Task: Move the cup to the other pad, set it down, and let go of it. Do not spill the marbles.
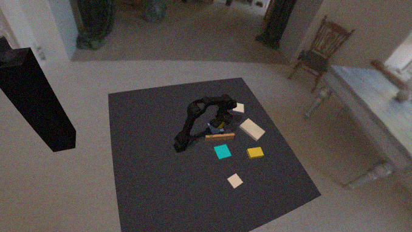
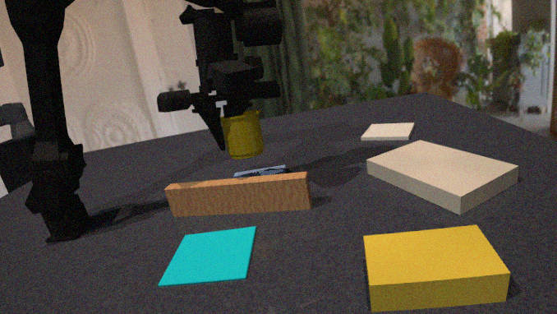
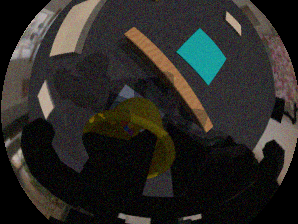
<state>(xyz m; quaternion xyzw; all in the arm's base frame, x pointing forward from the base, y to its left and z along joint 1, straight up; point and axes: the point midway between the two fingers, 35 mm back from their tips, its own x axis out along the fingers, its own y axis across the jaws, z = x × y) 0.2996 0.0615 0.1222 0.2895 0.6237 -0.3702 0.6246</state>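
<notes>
Dark matting (image 1: pixel 152 188) (image 2: pixel 312 267) (image 3: pixel 150 15) stretches beneath your setup. Nearest you in the exterior view sits a yellow block (image 1: pixel 255 152) (image 2: pixel 435 255), with the teal pad (image 1: pixel 222 151) (image 2: pixel 211 256) (image 3: pixel 202 56) to its left, bare. Behind that pad, you have a wooden barrier (image 1: pixel 220 137) (image 2: pixel 242 197) (image 3: pixel 170 75) standing on edge. Beyond it, your gripper (image 1: pixel 219 122) (image 2: pixel 228 128) (image 3: pixel 162 126) is clamped on the wall of the yellow cup (image 1: pixel 222 124) (image 2: pixel 245 139) (image 3: pixel 166 150), which leans slightly, raised near the blue pad (image 1: pixel 212 128) (image 2: pixel 263 170) (image 3: pixel 127 92). Your wrist view shows small coloured bits inside; you can't count them. Off to the right lies a thick beige slab (image 1: pixel 252 129) (image 2: pixel 444 168) (image 3: pixel 72 30), then a thin beige tile (image 1: pixel 240 107) (image 2: pixel 388 131) (image 3: pixel 46 100), with blurred greenery (image 2: pixel 349 53) farthest from you.
</notes>
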